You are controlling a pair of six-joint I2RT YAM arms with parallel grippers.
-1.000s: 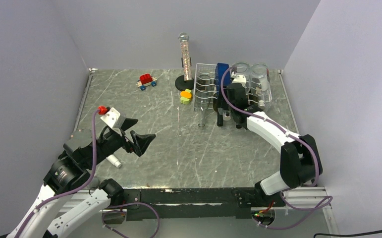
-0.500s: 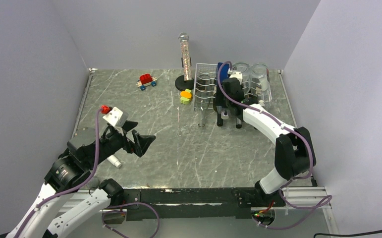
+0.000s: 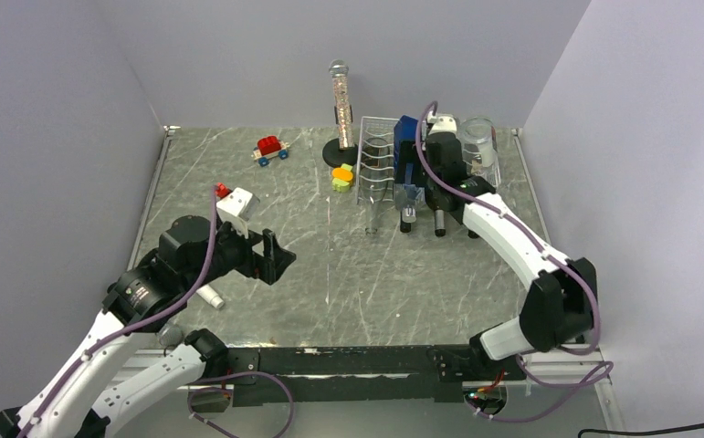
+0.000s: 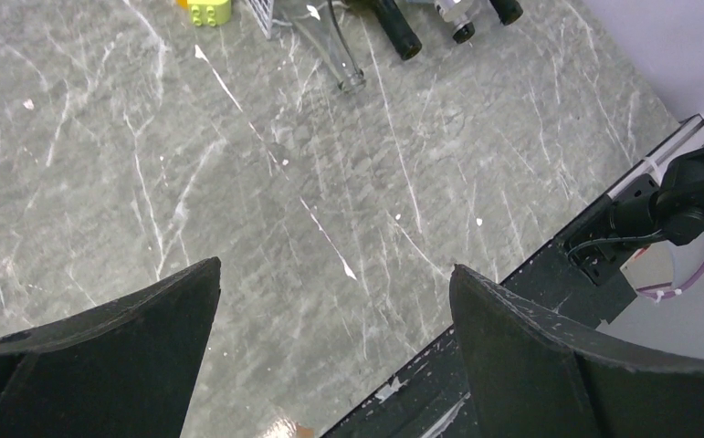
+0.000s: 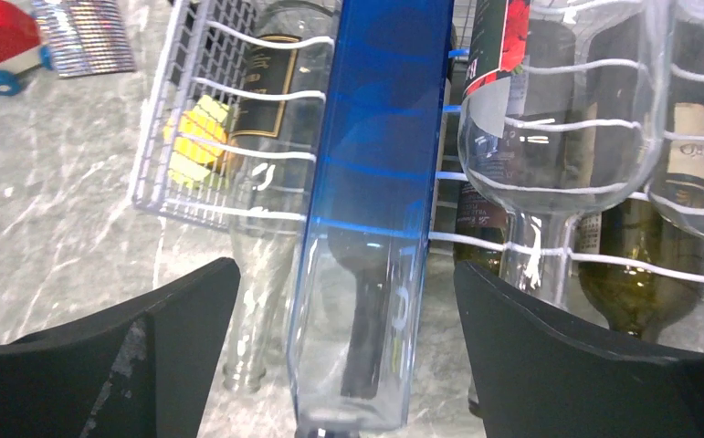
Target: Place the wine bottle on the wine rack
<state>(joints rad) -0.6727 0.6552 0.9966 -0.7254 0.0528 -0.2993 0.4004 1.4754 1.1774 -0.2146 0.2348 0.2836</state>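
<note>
The wine bottle (image 5: 375, 182) is a square blue glass one. It lies on the upper wires of the white wine rack (image 5: 204, 109) with its neck towards the near side. My right gripper (image 5: 343, 266) is open astride it, a gap showing on each side. From above, the right gripper (image 3: 436, 173) hovers over the rack (image 3: 375, 151), and the blue bottle (image 3: 408, 132) shows just left of it. My left gripper (image 3: 270, 260) is open and empty over the table at the left; it (image 4: 334, 266) frames only bare table.
Several other bottles (image 5: 549, 137) lie in the rack, necks (image 3: 439, 224) sticking out towards me. Left of the rack are a yellow-orange block (image 3: 341, 176), a glitter tube on a black base (image 3: 339, 100) and a red toy car (image 3: 272, 148). A white cylinder (image 3: 209, 297) lies by the left arm.
My right gripper has opened and let go of the blue bottle, which stays on the rack; its wrist shifted back over the rack. My left gripper sank a little and turned.
</note>
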